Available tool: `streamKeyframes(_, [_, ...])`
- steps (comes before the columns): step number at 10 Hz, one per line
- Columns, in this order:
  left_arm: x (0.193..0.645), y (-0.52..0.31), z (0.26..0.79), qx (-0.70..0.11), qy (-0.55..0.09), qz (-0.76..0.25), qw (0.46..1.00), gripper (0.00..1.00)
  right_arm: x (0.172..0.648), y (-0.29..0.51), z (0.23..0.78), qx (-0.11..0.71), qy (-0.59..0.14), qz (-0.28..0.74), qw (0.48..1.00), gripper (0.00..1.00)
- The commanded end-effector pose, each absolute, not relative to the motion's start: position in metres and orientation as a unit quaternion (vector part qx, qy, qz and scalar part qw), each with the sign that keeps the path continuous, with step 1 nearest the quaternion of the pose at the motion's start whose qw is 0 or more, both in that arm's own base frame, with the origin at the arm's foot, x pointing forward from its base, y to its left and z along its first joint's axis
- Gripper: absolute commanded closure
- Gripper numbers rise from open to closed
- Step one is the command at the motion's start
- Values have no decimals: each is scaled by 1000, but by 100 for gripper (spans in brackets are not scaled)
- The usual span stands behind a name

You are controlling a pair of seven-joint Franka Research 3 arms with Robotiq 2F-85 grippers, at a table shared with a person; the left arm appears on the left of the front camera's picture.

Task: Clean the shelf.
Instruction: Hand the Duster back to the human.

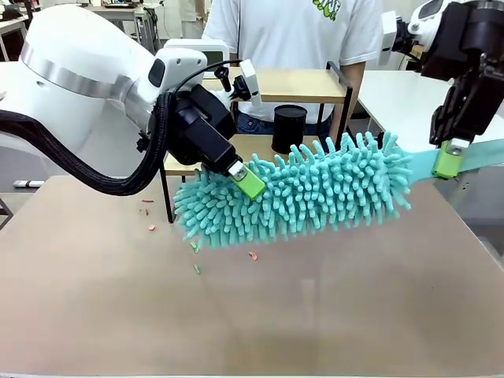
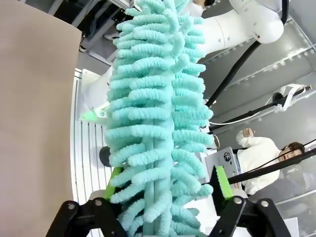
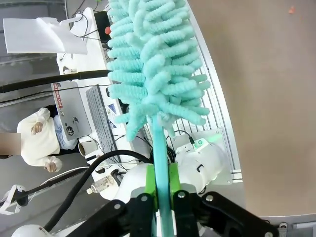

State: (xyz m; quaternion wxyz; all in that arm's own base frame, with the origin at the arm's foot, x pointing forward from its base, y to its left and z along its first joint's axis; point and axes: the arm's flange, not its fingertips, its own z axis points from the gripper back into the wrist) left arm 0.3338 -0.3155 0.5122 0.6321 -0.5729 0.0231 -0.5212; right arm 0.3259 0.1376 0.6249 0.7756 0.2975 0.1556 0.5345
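Note:
A fluffy teal duster (image 1: 315,189) hangs level above the tan table (image 1: 331,315), in front of the shelf (image 1: 295,83). The shelf has two light wooden boards in a thin black frame. My right gripper (image 1: 446,161) is shut on the duster's flat teal handle (image 1: 476,156); the right wrist view shows that gripper (image 3: 162,182) clamped on the handle (image 3: 160,143). My left gripper (image 1: 246,181) sits at the head's left half. In the left wrist view the left gripper (image 2: 168,180) is open, its green pads (image 2: 220,181) wide apart on either side of the fluffy head (image 2: 153,98).
A black cup (image 1: 289,128) stands on the shelf's lower board. Small red and green crumbs (image 1: 252,256) lie scattered on the table below and to the left of the duster. A person in a white T-shirt (image 1: 291,31) stands behind the shelf.

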Motion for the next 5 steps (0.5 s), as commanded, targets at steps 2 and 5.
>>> streamKeyframes(2, [331,-312,508,-559,18,-543,626,65,321,134,625,307,142,532,776,88])
streamKeyframes(5, [331,-312,506,-561,17,-542,625,100,321,135,623,308,148,531,776,88])
